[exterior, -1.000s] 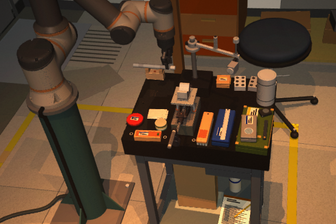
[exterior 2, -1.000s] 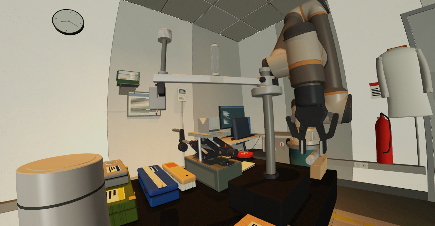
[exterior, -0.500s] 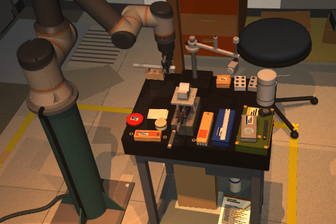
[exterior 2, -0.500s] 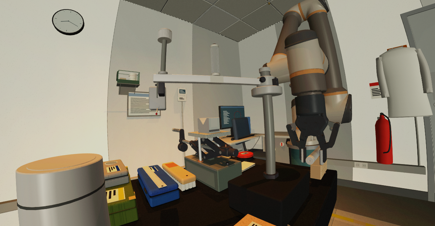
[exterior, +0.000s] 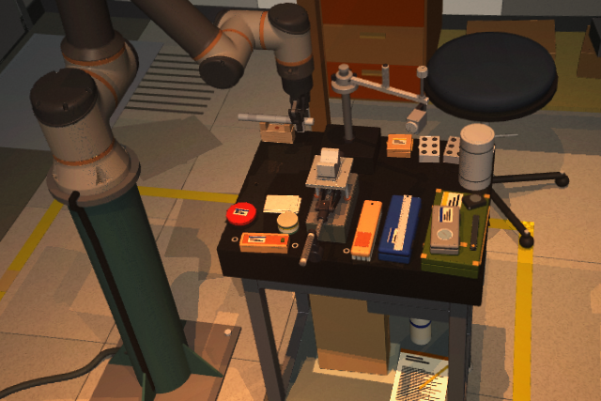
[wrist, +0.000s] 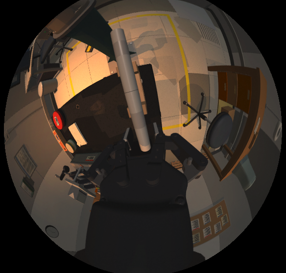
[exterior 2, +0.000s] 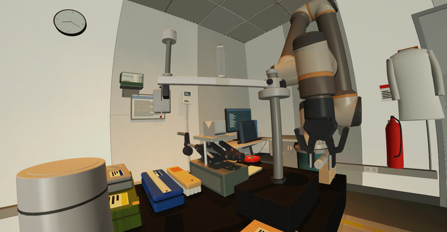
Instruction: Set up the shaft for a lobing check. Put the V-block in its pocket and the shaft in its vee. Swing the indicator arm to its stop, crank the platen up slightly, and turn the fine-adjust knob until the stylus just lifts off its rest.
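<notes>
My gripper (exterior: 299, 121) (exterior 2: 322, 161) (wrist: 141, 147) stands open around one end of the grey shaft (exterior: 272, 118) (wrist: 130, 88) and holds nothing. The shaft lies level on a tan wooden cradle (exterior: 277, 133) (exterior 2: 327, 174) at the table's far left corner. The grey V-block (exterior: 329, 162) (exterior 2: 214, 127) sits on the platen of the scissor lift (exterior: 330, 202) (exterior 2: 218, 159) at mid-table. The indicator arm (exterior: 383, 88) (exterior 2: 215, 81) reaches out from its post (exterior: 347, 110) (exterior 2: 276, 137) toward the stool side, away from the platen. The indicator head (exterior: 415, 121) (exterior 2: 162, 100) hangs at its tip.
A grey canister (exterior: 476, 156) (exterior 2: 64, 194) stands at the table's right edge. A green case (exterior: 456, 234), a blue case (exterior: 400, 228) and an orange brush (exterior: 366, 229) lie along the front. A red button (exterior: 241, 213) sits left. A stool (exterior: 491, 74) stands behind.
</notes>
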`<state>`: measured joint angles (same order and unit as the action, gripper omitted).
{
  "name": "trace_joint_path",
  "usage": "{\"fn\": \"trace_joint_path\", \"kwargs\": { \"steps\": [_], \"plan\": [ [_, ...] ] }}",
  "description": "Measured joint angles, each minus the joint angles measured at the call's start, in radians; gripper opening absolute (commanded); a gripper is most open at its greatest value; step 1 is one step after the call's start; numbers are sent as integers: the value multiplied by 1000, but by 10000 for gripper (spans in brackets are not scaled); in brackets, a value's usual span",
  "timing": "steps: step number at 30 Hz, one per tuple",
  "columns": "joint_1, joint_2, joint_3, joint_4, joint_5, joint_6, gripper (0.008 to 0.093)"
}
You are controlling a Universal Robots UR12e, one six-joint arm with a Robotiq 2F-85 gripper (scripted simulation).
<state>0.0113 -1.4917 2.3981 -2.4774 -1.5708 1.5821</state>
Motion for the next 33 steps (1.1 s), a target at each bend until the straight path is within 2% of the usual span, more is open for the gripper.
{"fn": "trace_joint_path", "kwargs": {
  "steps": [21,33],
  "plan": [
    [0,0,0,0,0,0,80],
    [0,-10,-3,14,0,0,80]
  ]
}}
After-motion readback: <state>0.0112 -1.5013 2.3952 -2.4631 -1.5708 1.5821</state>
